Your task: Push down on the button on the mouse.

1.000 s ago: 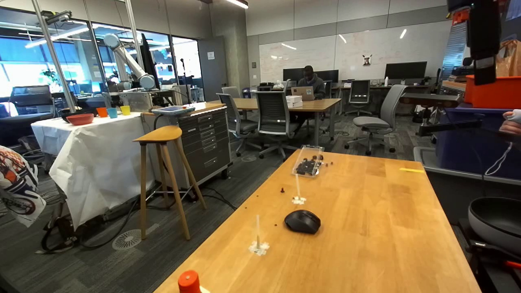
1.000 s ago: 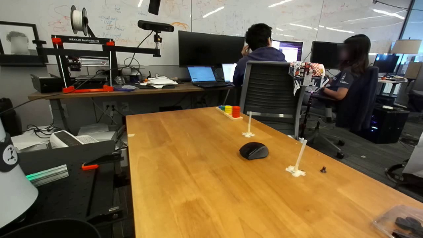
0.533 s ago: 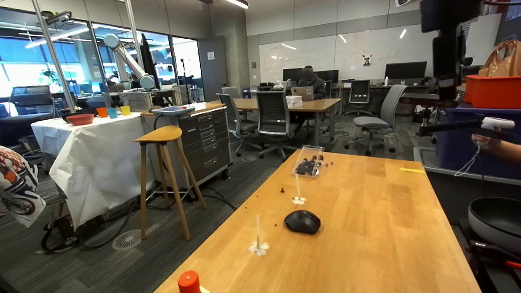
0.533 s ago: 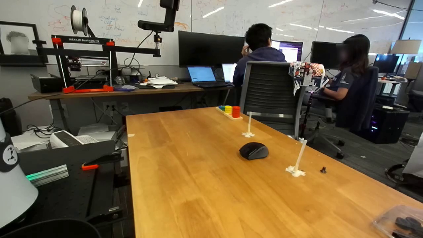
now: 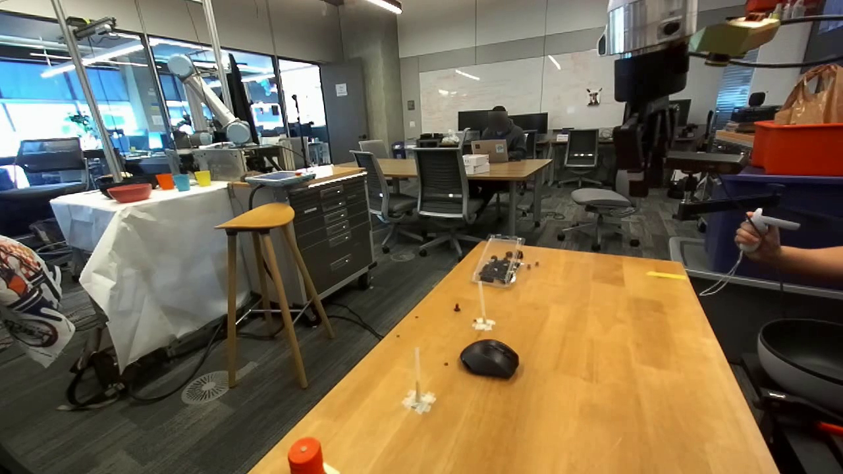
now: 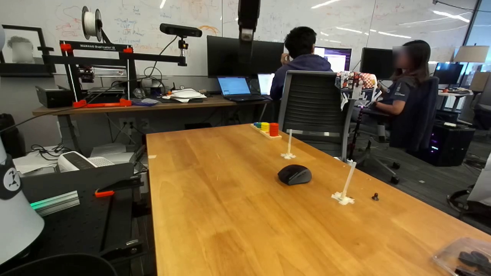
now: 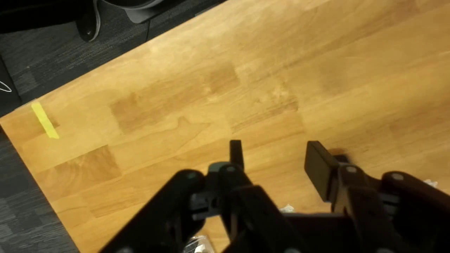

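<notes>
lying on the table (image 5: pixel 612 368), the mouse (image 5: pixel 490 359) is well below the gaping tool (image 7: pixel 276 161).

this is looking like a robotics lab sharing its floor with an office: a pale robot arm (image 5: pixel 212 99) is standing by the windows (image 5: pixel 309 82), a 3d printer (image 6: pixel 101 71) is sitting on a desk (image 6: pixel 172 105), a whiteboard (image 6: pixel 284 19) is carrying marker scrawl (image 6: pixel 125 21), and people (image 6: pixel 301 63) are sitting near monitors (image 6: pixel 224 57).
</notes>
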Robot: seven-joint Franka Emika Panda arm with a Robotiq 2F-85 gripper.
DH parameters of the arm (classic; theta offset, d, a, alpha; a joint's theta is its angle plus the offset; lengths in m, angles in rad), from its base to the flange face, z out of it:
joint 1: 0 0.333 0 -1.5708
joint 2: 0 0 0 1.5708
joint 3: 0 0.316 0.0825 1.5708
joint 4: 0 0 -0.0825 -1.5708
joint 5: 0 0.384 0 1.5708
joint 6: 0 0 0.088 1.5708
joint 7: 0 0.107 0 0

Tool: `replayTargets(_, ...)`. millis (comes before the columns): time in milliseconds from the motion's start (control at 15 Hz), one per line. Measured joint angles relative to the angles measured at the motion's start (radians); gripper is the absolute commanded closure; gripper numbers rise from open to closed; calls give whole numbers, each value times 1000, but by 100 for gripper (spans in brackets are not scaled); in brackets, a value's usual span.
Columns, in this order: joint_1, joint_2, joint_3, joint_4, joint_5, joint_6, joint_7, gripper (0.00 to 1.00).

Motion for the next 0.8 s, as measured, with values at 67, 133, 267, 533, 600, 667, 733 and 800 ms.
replayTargets(67, -3, 21, -2, 0, 0, 34, 18, 89)
replayTargets(133, -6, 43, -3, 0, 0, 67, 37, 95)
replayTargets(267, -7, 87, -3, 0, 0, 126, 74, 100)
replayTargets(533, -7, 178, -3, 1, 0, 233, 153, 99)
replayTargets(600, -7, 203, -3, 2, -1, 258, 171, 99)
replayTargets(667, -7, 229, -3, 3, -5, 282, 191, 100)
replayTargets(733, -7, 257, -3, 6, -11, 307, 211, 99)
replayTargets(800, -7, 284, -5, 10, -20, 331, 232, 99)
